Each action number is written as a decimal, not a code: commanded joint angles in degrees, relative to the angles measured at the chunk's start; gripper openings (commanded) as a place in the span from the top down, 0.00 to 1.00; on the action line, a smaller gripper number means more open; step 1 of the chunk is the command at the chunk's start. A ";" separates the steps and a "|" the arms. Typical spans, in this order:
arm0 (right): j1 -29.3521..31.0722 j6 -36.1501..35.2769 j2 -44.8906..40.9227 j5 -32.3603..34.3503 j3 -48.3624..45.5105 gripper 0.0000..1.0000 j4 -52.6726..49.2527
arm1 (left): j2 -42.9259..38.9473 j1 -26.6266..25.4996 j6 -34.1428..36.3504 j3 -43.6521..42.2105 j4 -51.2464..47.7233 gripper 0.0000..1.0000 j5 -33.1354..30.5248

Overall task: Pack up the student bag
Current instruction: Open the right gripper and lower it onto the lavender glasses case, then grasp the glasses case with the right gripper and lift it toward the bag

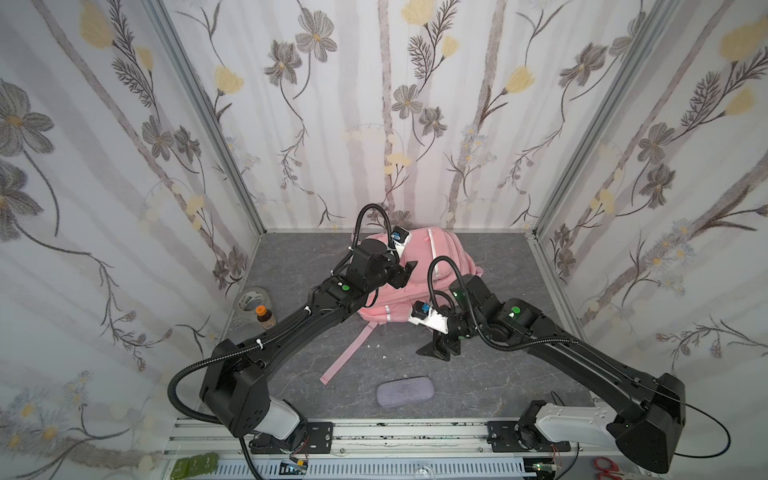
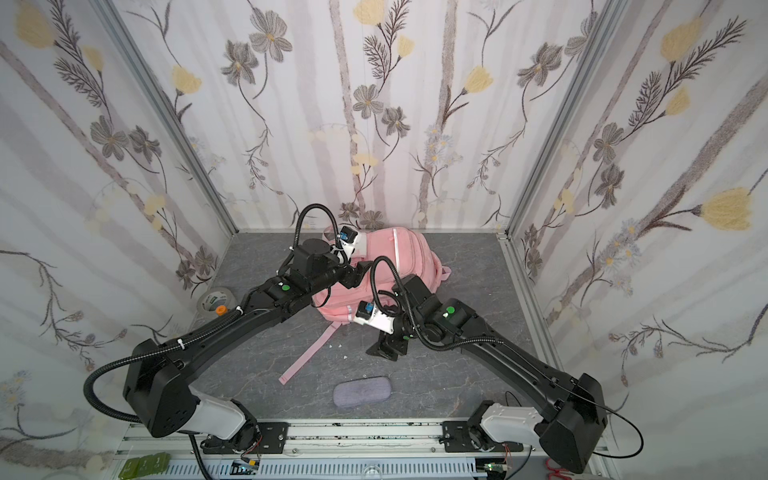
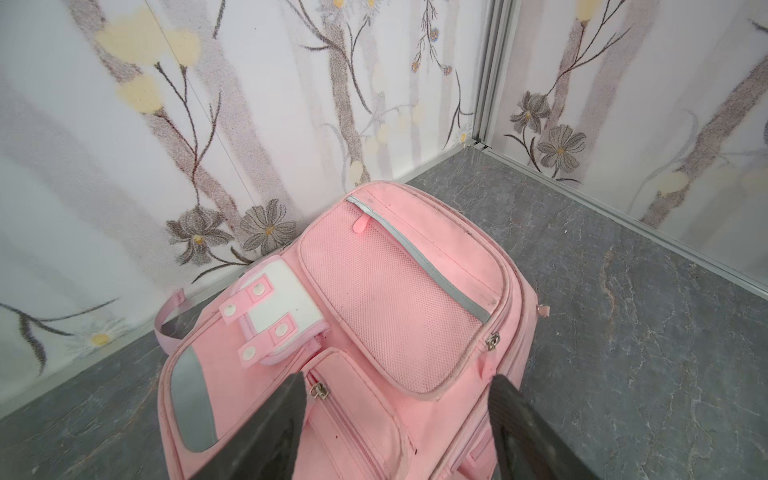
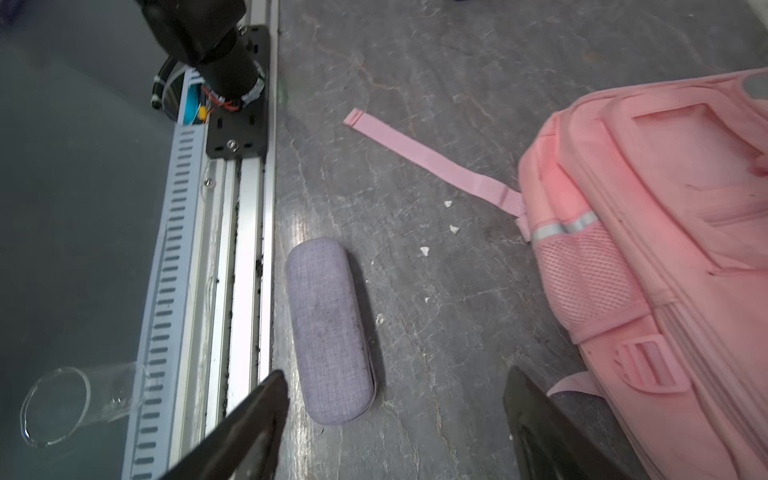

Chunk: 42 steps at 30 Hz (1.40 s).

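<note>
Grey fabric-covered oblong case (image 1: pixel 406 391) lies at six o'clock on the grey marbled table (image 1: pixel 519 282). Large soft pink student bag (image 1: pixel 422 249) lies flat at twelve o'clock. Left claw (image 3: pixel 399 378) hangs released over its pockets; right claw (image 4: pixel 395 374) gapes empty at its five o'clock.

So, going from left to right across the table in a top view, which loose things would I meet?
Clear roll of tape → small brown bottle with orange cap → large pink fabric backpack. Grey fabric case overlaps the backpack: omitted.
</note>
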 commanded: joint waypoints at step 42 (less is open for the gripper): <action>16.54 -2.51 31.27 12.85 -1.01 0.42 6.44 | -33.62 0.28 -0.58 -19.75 -12.74 0.13 -16.74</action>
